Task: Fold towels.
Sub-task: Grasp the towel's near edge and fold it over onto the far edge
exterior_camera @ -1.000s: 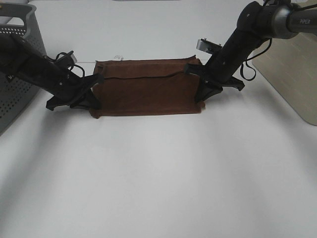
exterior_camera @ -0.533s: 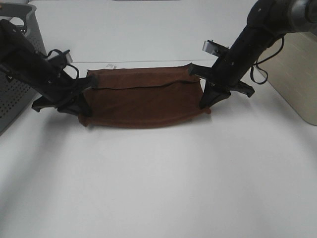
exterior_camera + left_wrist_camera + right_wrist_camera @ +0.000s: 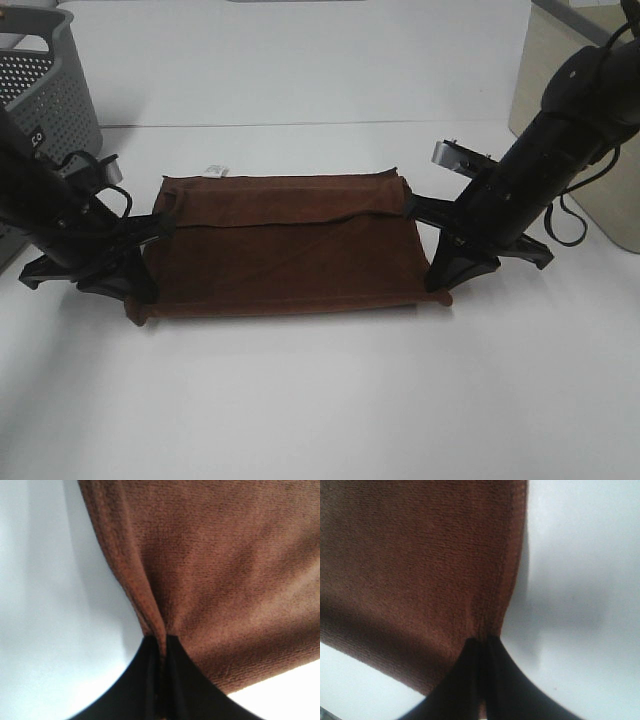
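Note:
A brown towel point(image 3: 285, 245) lies folded on the white table point(image 3: 320, 400), stretched between my two grippers. My left gripper point(image 3: 140, 300) is shut on the towel's near left corner. My right gripper point(image 3: 438, 290) is shut on its near right corner. In the left wrist view the black fingers point(image 3: 162, 680) pinch the towel's hem point(image 3: 145, 605). In the right wrist view the fingers point(image 3: 482, 680) pinch the brown cloth point(image 3: 420, 555) the same way. A small white tag point(image 3: 214, 170) shows at the towel's far left corner.
A grey perforated basket point(image 3: 45, 85) stands at the far left. A beige panel point(image 3: 560, 90) stands at the far right.
Both grippers have pulled the towel toward the near side of the table and moved apart. The towel now lies flatter and wider.

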Controlling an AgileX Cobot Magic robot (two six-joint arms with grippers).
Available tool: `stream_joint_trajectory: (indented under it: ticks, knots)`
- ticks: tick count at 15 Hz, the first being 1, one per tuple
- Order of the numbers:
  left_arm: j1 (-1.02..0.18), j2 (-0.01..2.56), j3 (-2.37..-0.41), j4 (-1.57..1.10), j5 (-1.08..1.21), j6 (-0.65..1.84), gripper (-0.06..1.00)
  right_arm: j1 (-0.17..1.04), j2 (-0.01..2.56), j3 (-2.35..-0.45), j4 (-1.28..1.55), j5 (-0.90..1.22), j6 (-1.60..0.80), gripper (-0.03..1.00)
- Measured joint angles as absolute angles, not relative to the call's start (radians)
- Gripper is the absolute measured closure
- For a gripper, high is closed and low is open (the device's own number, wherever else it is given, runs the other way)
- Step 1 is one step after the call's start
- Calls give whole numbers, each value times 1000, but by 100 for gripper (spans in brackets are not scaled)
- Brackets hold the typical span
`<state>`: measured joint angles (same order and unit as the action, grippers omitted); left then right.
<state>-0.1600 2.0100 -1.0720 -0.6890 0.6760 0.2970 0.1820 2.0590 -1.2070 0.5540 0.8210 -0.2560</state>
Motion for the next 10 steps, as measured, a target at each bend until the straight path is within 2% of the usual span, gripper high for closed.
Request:
stream_joint_trajectory:
  ticks: [3,6,8,10]
  knots:
    - [-160,2008,-1140,-691,690,274,92,182,2049,-1254,554,821,-259,97]
    - [-160,2008,-1252,-673,688,216,92,182,2049,-1400,553,805,-259,97]
    - [-160,2008,-1301,-648,659,179,92,182,2062,-1476,548,805,-259,97]
    - [-160,2008,-1344,-595,537,132,92,182,2126,-1605,526,805,-245,97]
